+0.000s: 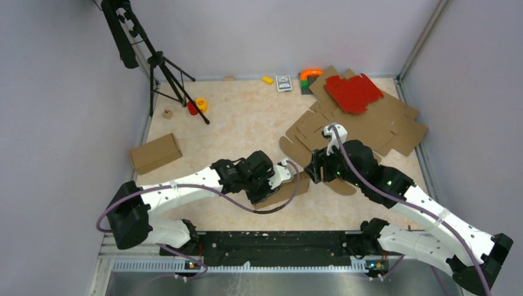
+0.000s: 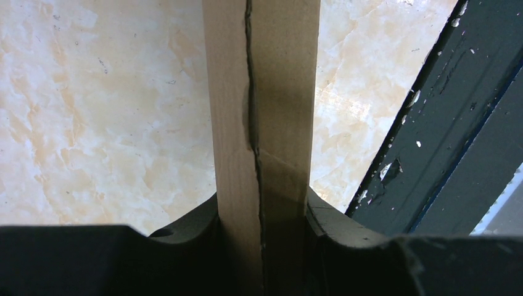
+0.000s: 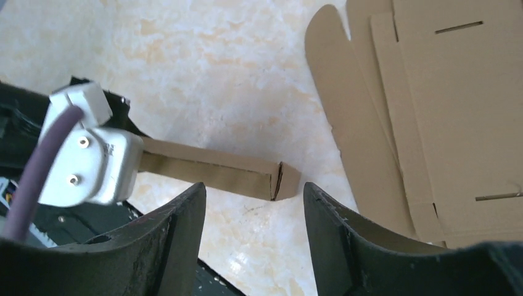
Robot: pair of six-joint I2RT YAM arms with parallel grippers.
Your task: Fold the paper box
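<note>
As the paper box (image 1: 303, 184) is already closed into a long narrow block, folding is judged nearly done. It is clamped by the left fingers (image 2: 185, 246) at the centre-near tabletop (image 1: 247, 123). The right fingers (image 3: 166, 246) are spread apart beside its right end. A seam tuck is possibly left.

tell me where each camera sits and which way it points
Top external: above and behind the robot, looking down on the table; left gripper and right gripper both show.
Left wrist: on the left arm, looking along its fingers clamped on the paper box.
Right wrist: on the right arm, looking down past its open fingers at the flat cardboard sheets.
Shared: both wrist views show the paper box.
</note>
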